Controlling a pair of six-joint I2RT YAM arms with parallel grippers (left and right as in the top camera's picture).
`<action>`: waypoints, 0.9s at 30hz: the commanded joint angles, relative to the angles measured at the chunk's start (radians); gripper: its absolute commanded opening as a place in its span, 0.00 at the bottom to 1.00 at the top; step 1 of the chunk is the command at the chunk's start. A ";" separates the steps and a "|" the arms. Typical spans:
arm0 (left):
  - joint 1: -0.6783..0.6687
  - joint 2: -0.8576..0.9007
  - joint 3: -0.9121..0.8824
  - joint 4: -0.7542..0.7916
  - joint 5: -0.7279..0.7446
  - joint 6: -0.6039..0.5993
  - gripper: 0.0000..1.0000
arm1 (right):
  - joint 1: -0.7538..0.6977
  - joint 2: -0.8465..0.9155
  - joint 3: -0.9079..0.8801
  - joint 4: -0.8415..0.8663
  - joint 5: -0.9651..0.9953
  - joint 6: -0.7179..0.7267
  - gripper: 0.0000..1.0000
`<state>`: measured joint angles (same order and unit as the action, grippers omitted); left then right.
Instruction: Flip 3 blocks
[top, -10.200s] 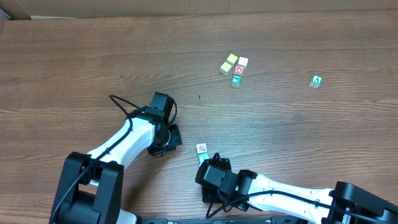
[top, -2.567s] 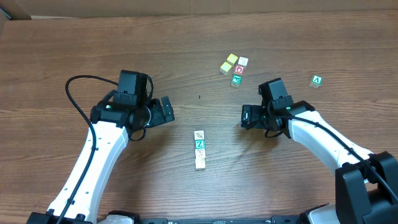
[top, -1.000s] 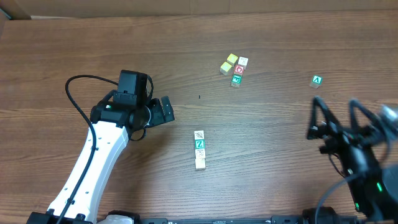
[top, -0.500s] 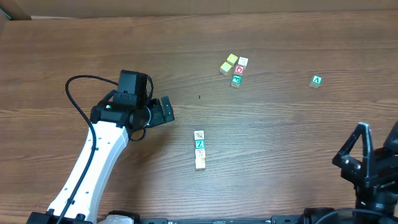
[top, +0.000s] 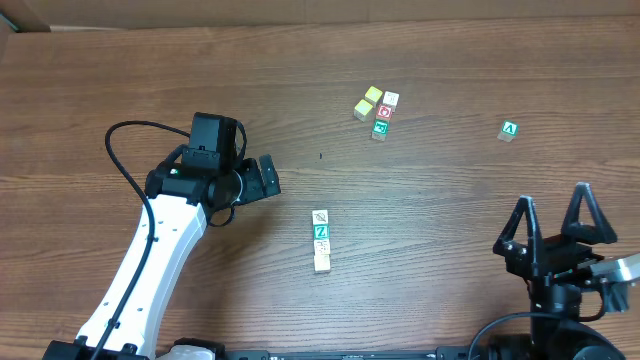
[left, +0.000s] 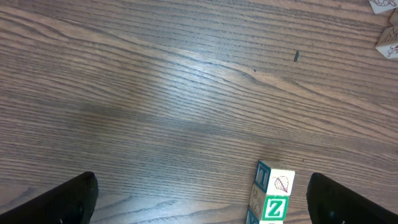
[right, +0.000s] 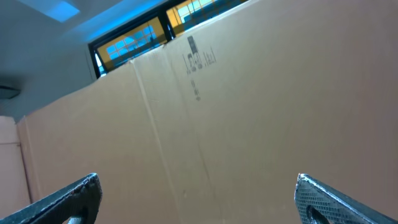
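From overhead, a row of blocks (top: 321, 240) lies on the wooden table (top: 120, 90) just below the middle, running from 12 to 6 o'clock. A slash-marked face is at the far end, with a green Z next to it. Up at 1 o'clock sit two yellow cubes (top: 368, 101), touching three printed blocks (top: 384, 113) at their 4 o'clock. A lone green A cube (top: 509, 130) sits well apart at 2 o'clock. Nothing lies between the row and either arm. The left gripper (top: 268, 178) hangs at 10 o'clock from the row, near it but not touching, its arm reaching up from 7 o'clock. The right gripper (top: 552, 200) is at 4 o'clock in the frame, well apart from every block, with its fingers (top: 522, 215) pointing upward and spread.

In the left wrist view, the left gripper (left: 205, 208) looks down at bare wood with its jaws wide and nothing between them. The row of blocks (left: 272, 196) shows at 5 o'clock, inside the right fingertip. A dark speck (left: 296, 56) lies at 1 o'clock, with pale cubes (left: 387, 38) at the corner.

In the right wrist view, the right gripper (right: 199, 205) is tipped up toward a cardboard wall (right: 249, 112), with lit windows (right: 143, 31) at 11 o'clock. Its jaws are wide and empty.
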<state>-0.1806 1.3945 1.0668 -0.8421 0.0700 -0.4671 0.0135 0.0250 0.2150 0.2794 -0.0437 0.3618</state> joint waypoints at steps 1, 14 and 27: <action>0.005 0.006 0.002 0.001 -0.010 0.018 1.00 | -0.004 -0.022 -0.050 0.023 -0.011 0.005 1.00; 0.005 0.006 0.002 0.001 -0.010 0.018 1.00 | -0.003 -0.022 -0.208 -0.057 -0.038 0.008 1.00; 0.005 0.006 0.002 0.001 -0.010 0.018 1.00 | -0.003 -0.022 -0.208 -0.290 -0.159 -0.406 1.00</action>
<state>-0.1806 1.3945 1.0668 -0.8421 0.0700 -0.4671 0.0135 0.0147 0.0181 0.0063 -0.1642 0.1112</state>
